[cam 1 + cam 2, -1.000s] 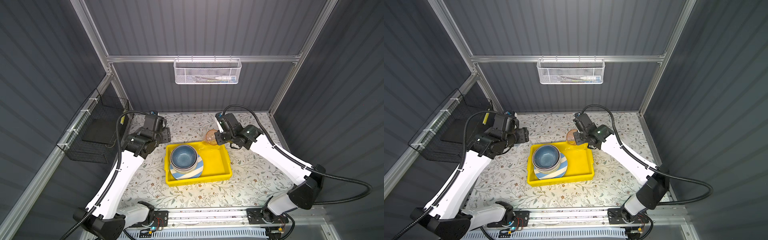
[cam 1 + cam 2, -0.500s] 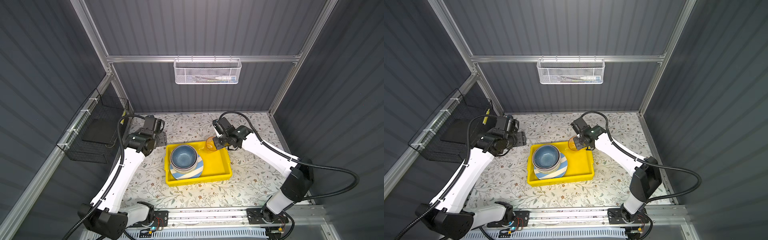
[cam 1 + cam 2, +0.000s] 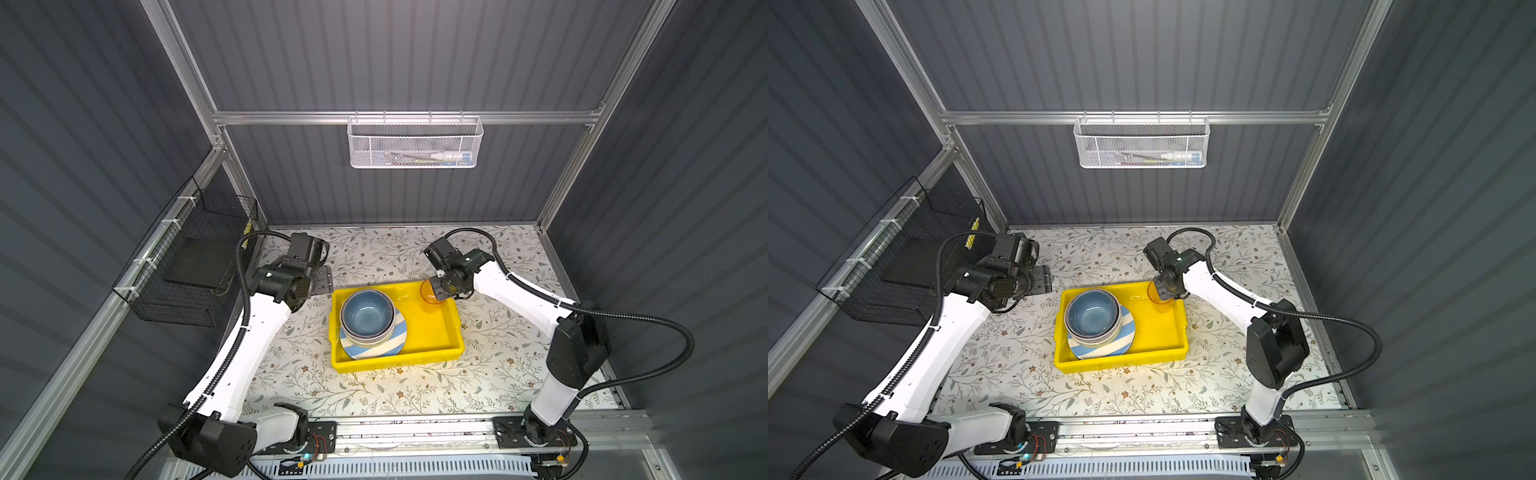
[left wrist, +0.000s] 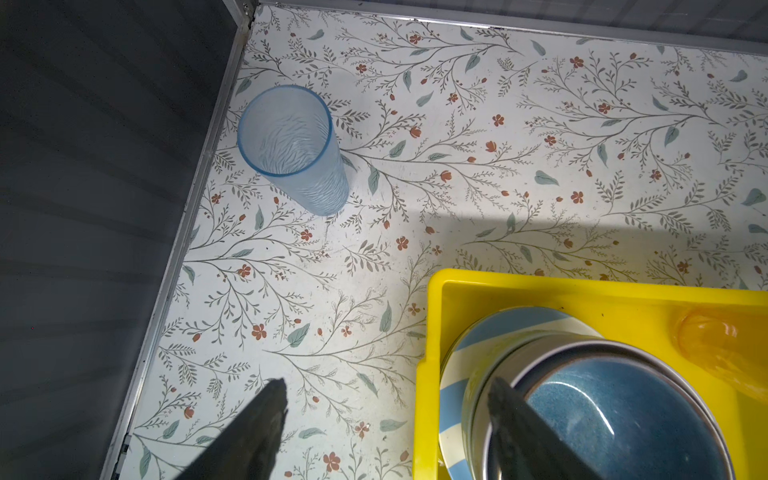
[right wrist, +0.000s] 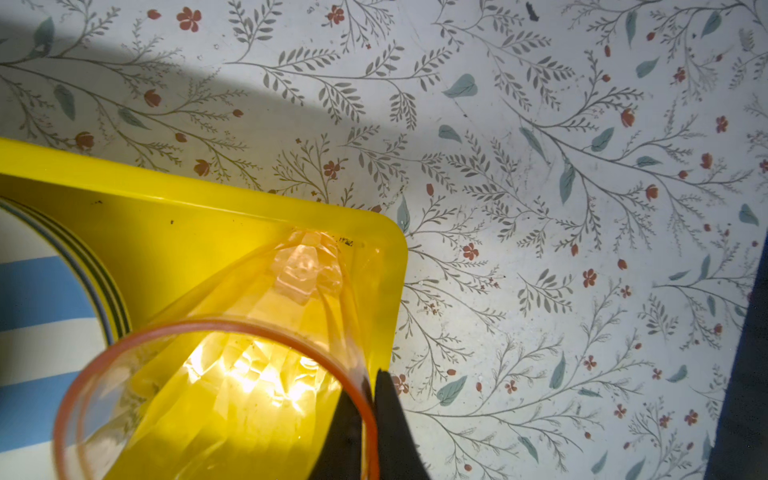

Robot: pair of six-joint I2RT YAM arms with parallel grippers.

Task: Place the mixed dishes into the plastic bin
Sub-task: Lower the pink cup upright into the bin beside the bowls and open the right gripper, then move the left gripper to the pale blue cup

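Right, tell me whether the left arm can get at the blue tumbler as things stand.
Probably yes. The left tool is open and empty, and only bare table lies between it and the upright blue tumbler. The side wall close beside it may cramp one finger.

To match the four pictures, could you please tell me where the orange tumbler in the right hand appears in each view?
In a top view: orange tumbler at the yellow bin's far right corner.
In a top view: tumbler at that same corner.
Left wrist: orange blur inside the bin, beside the blue bowl.
Right wrist: fills the foreground, rim pinched by the right hand.
Shared landmark: the yellow bin.
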